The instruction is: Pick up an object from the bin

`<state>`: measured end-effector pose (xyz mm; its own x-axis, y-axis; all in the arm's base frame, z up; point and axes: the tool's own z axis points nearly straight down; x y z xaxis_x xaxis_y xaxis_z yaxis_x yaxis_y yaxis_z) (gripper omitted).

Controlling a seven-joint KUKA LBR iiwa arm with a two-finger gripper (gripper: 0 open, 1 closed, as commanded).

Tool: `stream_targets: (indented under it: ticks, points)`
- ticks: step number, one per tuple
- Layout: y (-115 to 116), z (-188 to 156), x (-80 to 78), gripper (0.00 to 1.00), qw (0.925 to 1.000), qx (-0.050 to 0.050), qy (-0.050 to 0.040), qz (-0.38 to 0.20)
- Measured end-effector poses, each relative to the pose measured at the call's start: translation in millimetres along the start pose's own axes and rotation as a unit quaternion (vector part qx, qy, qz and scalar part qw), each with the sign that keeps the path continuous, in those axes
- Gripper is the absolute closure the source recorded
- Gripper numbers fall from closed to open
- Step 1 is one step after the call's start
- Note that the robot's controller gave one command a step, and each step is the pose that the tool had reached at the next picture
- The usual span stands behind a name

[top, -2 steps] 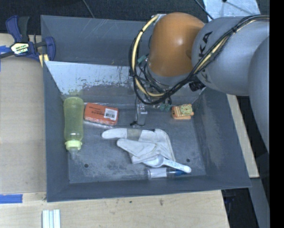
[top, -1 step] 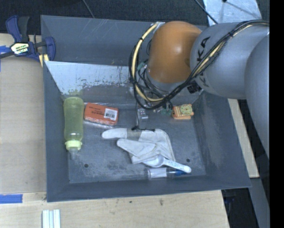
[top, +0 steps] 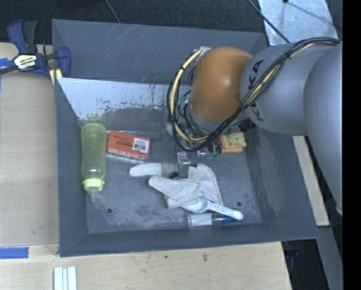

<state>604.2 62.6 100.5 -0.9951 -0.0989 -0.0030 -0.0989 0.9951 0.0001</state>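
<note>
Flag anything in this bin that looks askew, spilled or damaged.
No spill or breakage shows. The pale yellow-green plastic bottle lies on its side by the left wall of the grey metal bin, and the white cloth sits crumpled mid-bin by the gripper. The back wall's paint is scuffed.

A robotics lab is suggested by an industrial arm (top: 295,95) strung with cables (top: 179,92), lowered into a grey metal bin (top: 168,246) of mixed oddments (top: 189,189)

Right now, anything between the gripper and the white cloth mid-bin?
Nothing visible. The gripper sits right at the upper edge of the white cloth; the orange packet and green bottle lie apart, toward the view's left.
</note>
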Motion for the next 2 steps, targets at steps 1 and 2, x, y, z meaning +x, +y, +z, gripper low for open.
stream_targets:
  ticks: [1, 2]
  points:
    - [-13.3, 27.9, 23.9, 1.0, 0.9966, -0.001, -0.0036, -0.082]
    - [-13.3, 27.9, 23.9, 1.0, 0.9966, -0.001, -0.0036, -0.082]
